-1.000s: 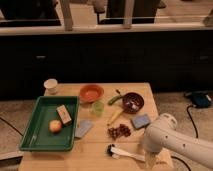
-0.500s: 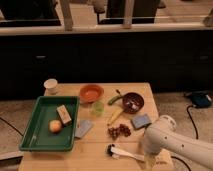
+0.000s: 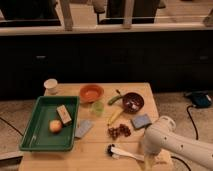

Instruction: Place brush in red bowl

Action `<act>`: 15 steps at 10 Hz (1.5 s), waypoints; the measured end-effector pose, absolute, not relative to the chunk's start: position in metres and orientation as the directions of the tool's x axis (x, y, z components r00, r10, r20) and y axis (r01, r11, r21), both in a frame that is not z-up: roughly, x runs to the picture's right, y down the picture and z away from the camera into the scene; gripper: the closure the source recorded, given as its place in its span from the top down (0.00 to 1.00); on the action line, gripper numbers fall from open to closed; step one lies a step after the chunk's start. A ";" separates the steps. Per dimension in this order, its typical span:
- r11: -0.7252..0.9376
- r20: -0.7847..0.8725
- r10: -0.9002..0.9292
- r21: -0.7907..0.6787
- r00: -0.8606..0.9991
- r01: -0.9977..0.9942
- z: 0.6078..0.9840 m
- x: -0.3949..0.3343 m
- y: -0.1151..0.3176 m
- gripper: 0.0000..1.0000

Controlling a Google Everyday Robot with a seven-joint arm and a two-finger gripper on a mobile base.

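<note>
The brush [image 3: 123, 152] lies on the wooden table [image 3: 95, 155] near its front edge. Its dark bristle head points left and its white handle runs right. My gripper [image 3: 150, 160] is at the right end of the handle, under my white arm [image 3: 162, 139], which hides the contact point. The red bowl [image 3: 91, 92] stands at the back middle of the table, far from the brush and gripper.
A green tray [image 3: 37, 125] on the left holds an apple [image 3: 55, 126] and a tan block [image 3: 64, 114]. Also here are a white cup [image 3: 50, 85], a green cup [image 3: 98, 107], a banana [image 3: 115, 116], a dark maroon bowl [image 3: 133, 102], grapes [image 3: 119, 131] and two blue sponges [image 3: 141, 121] [image 3: 84, 128].
</note>
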State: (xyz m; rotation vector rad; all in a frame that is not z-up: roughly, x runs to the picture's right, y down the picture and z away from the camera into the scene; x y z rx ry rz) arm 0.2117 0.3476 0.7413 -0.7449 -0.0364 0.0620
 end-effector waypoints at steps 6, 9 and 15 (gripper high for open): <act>0.732 0.010 0.079 -0.680 0.997 -0.051 0.744 0.212 0.354 0.80; 0.730 0.009 0.084 -0.681 0.996 -0.056 0.746 0.213 0.357 0.80; 0.726 0.007 0.093 -0.684 0.996 -0.063 0.745 0.214 0.363 0.80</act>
